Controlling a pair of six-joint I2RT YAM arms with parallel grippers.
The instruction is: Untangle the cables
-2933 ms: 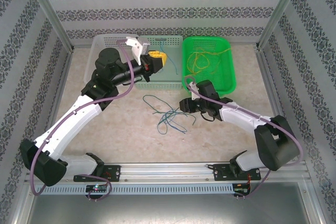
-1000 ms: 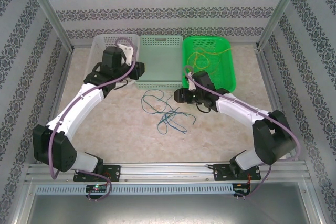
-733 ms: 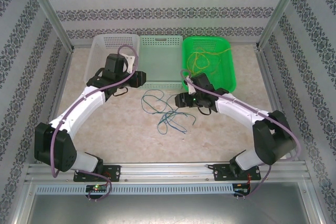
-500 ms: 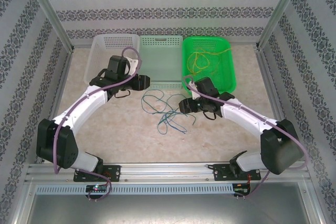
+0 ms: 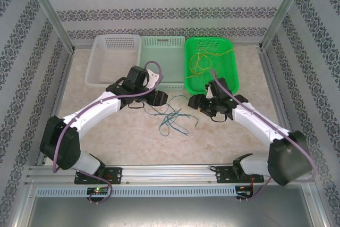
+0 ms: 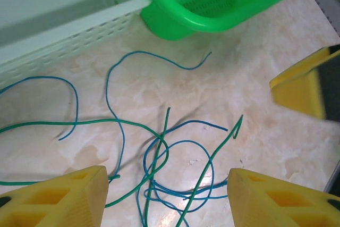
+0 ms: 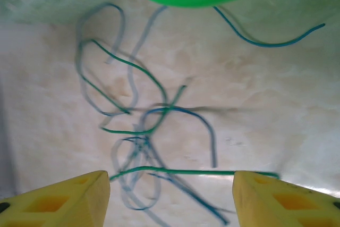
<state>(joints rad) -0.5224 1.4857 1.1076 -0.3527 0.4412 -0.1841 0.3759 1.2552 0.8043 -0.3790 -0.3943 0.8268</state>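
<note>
At the middle of the bench, the cables lie in a loose knot of blue and dark green strands. One blue end strays toward 12 o'clock, near the foot of the green basket. The yellow cables sit apart, inside that basket.

The left tool has swung down from over the pale green basket at 12 o'clock and now hangs at the knot's 10 o'clock edge. Its wrist view shows the yellow fingers spread wide and empty, with the crossing of the strands just ahead of them. The right tool has eased back a little to the knot's 2 o'clock side. It is also spread and holds nothing, and its wrist picture is blurred, so it is probably moving.

With both tools bracketing the knot, a two-sided pull looks set up. Blue and green cross tightly at the centre, so a pinch there would likely catch several strands. A free end looks the safer grab.
</note>
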